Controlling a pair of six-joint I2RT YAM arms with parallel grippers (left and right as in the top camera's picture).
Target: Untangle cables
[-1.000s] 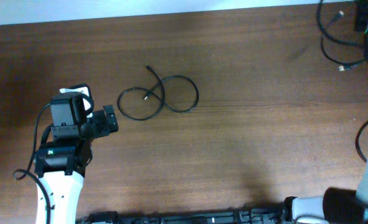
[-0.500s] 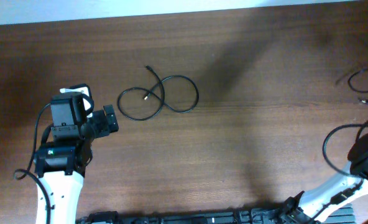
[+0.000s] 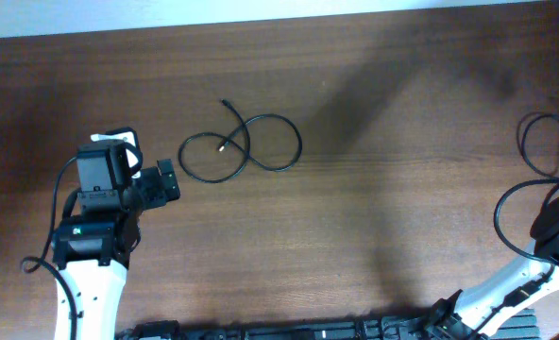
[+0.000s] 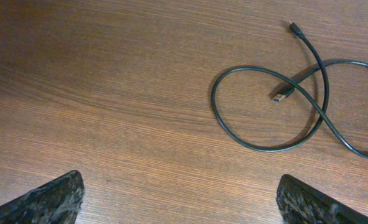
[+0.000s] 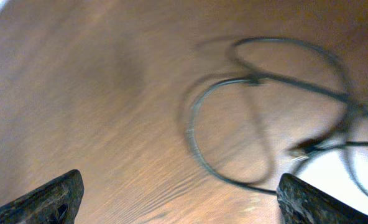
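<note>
One cable point(image 3: 248, 156) lies flat in the middle of the worktop point(image 3: 402, 104), folded over itself into a figure-eight with both ends free. One plug point(image 4: 282, 95) rests inside a loop, and the other end pokes out past the crossing. Nothing touches it. It's a single cord on its own, so I judge it's still waiting to be picked up and taken to the others.

My left pincer point(image 4: 183, 200) sits just beside that figure-eight, on my left of it. Its fingers are spread wide with nothing between them, and it's aimed at the loops, ready to pin or tug, I'd say.

Well apart from the figure-eight, out toward my right edge, more cables point(image 5: 189, 132) sprawl in overlapping loops. They're blurred in my right wrist view, so I can't tell how many cords there are or where they cross. My right pincer point(image 5: 183, 205) hangs over them, spread wide, gripping nothing. The figure-eight looks like the work left to do.

No bin, tray or box anywhere in view: the cords lie bare on the wood, except some on the right that lie over something white.
</note>
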